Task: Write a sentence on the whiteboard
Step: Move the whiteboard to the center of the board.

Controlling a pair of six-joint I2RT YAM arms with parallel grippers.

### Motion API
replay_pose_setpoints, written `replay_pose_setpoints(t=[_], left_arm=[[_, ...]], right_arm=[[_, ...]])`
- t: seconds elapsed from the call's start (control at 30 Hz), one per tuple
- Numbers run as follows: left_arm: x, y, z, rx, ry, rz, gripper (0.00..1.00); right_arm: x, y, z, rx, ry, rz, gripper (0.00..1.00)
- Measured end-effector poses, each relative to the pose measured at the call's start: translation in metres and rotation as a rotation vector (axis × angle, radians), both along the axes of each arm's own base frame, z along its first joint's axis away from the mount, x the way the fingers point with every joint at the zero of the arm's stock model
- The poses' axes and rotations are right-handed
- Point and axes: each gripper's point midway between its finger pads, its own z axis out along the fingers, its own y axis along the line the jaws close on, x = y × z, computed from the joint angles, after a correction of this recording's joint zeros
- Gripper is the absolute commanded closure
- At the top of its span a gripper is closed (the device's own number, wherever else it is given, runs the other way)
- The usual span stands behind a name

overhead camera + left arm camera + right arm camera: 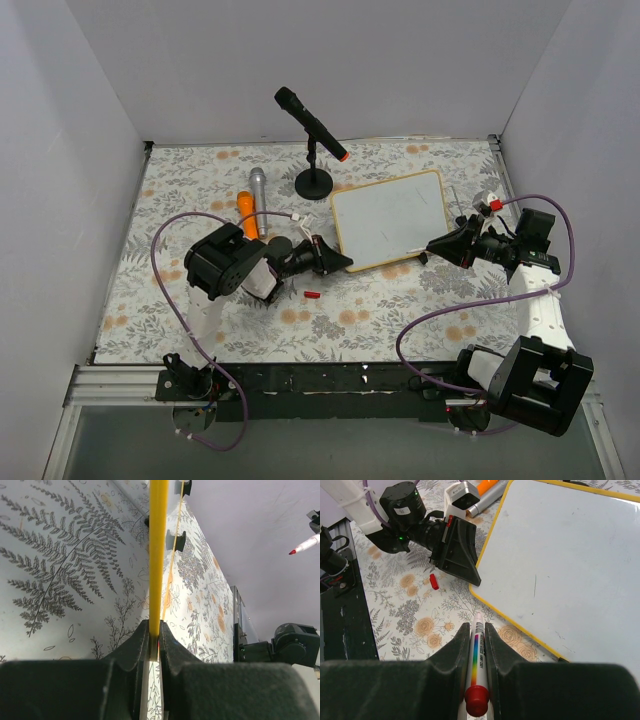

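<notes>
Gripping whiteboard and marker.
Clamps whiteboard's yellow rim in clenched left tool; pinches marker between fingers of right tool.

No legible text; marker print seemingly blurred.

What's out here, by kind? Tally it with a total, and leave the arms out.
whiteboard: 1
marker: 1
red cap: 1
microphones: 2, a black one on a stand and a silver one lying flat
orange object: 1
Total: 6
</notes>
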Motion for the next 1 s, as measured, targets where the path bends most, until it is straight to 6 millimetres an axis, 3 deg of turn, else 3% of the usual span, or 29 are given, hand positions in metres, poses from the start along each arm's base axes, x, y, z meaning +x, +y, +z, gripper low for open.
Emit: replay_pose_setpoints(t=[0.4, 0.83, 1.0], left_arm=[[0.010, -0.011, 0.020, -0.024, -0.060, -0.029, 1.00], [0.043, -0.037, 0.041, -0.080, -0.101, 0.015, 1.00], [0.046, -0.039, 0.039, -0.084, -0.080, 0.030, 1.00]], right_arm=[[0.000, 0.000, 0.000, 0.001, -0.001, 0.001, 0.99], [0.000, 0.001, 0.000, 0.007, 0.001, 0.007, 0.99], [-0.001, 0.001, 0.000, 0.011, 0.000, 0.011, 0.99]])
